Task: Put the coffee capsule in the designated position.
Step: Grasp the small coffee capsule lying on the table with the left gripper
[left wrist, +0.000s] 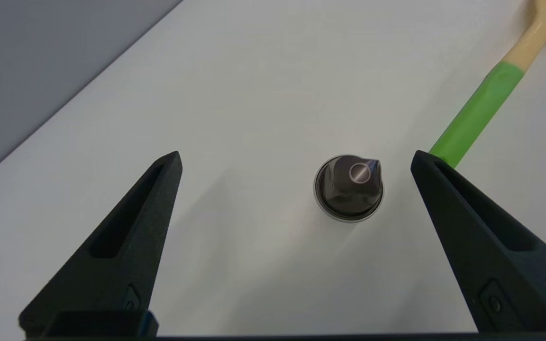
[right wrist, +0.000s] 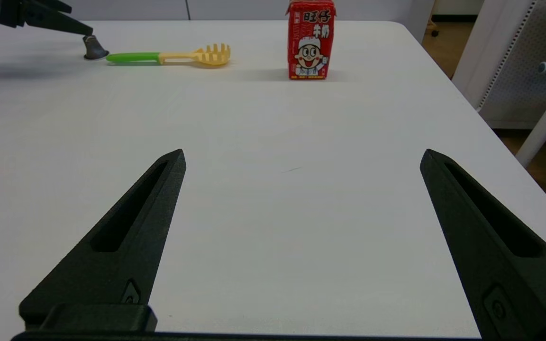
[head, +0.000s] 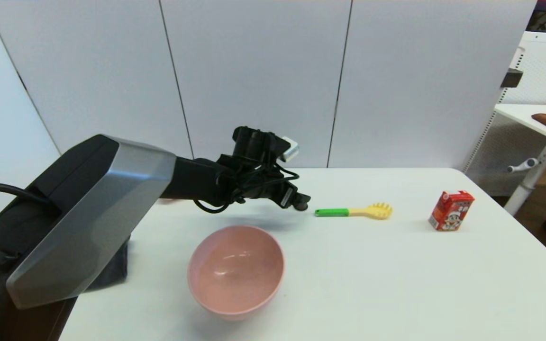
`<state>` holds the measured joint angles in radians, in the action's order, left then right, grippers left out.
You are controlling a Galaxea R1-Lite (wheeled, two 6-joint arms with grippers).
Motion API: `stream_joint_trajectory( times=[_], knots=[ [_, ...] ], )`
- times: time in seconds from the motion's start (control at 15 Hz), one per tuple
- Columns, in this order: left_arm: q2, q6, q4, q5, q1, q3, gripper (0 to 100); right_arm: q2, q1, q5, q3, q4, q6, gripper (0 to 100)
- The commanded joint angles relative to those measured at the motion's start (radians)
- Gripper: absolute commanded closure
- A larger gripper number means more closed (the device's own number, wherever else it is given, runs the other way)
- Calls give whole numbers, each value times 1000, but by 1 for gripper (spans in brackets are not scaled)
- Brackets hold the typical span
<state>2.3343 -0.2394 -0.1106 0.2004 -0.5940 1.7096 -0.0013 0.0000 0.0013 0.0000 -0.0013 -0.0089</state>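
On the white table (head: 396, 274), the left gripper (left wrist: 296, 161) hangs wide open and empty, the coffee capsule (left wrist: 349, 188) standing between its fingers, nearer one, framed for grasping.

The right hand (right wrist: 301, 156) hovers low over the white bench (right wrist: 273, 199), fingers spread wide with bare surface between them. Far across the bench, the left hand (right wrist: 81, 32) reaches down over the coffee capsule (right wrist: 95, 48), which stands on its rim just left of a green-handled yellow pasta fork (right wrist: 173, 56). A red milk carton (right wrist: 311, 40) stands upright to the right of the fork.
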Motion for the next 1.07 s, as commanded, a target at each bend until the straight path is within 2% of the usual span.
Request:
stream_joint_trajectory(
  times=[0.07, 1.07],
  knots=[
    [14, -1, -4, 2, 0, -1, 0, 1, 0, 0, 0, 0, -2, 0],
    [62, -3, -75, 2, -9, 13, 0, 1, 0, 0, 0, 0, -2, 0]
  ],
)
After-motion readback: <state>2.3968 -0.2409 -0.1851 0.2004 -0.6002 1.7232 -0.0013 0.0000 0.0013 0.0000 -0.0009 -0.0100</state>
